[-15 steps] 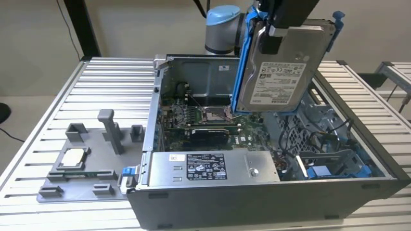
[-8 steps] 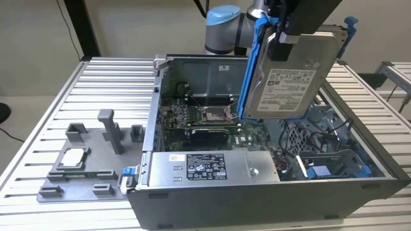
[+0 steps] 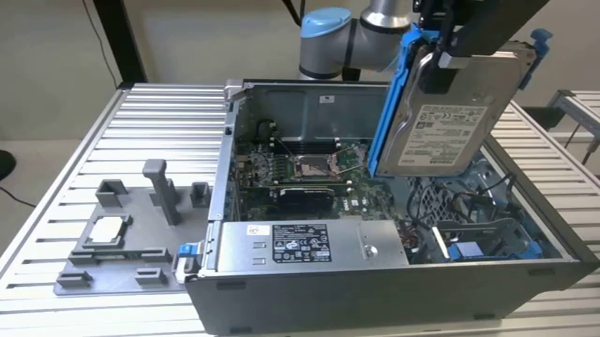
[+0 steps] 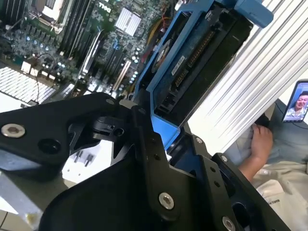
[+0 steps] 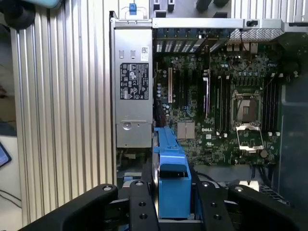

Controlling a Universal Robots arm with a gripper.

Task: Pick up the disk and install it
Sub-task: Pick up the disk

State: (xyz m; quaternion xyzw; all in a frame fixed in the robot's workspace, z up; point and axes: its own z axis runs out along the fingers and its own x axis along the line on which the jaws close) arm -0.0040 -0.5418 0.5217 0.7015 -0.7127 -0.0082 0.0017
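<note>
The slatted metal table [image 3: 150,126] spreads beneath the gripper [image 3: 457,60], carrying everything else. On it, directly below the gripper, stands the open computer case [image 3: 375,295], its side panel off and its insides exposed. A grey fixture plate [image 3: 112,246] lies on the table well apart from the gripper, outside the case toward the exterior view's left, with a small square chip [image 3: 105,230] resting on it. Inside the case, the grey power supply [image 3: 300,242] with its black label sits low and along the wall, below the gripper and off toward the fixture side. The green motherboard [image 3: 291,168] covers the case floor under the gripper, with the processor socket [image 3: 312,166] near its middle.

The disk [image 3: 450,126] hangs from the gripper above the open case, label facing outward, tilted nearly upright and clear of the parts under it. In the first wrist view the black fingers [image 5: 139,202] press in on either side of the disk's blue carrier frame [image 5: 171,154], pinching it.

In the second wrist view a person's hand [image 4: 262,139] rests beyond the table edge, well apart from the gripper.
</note>
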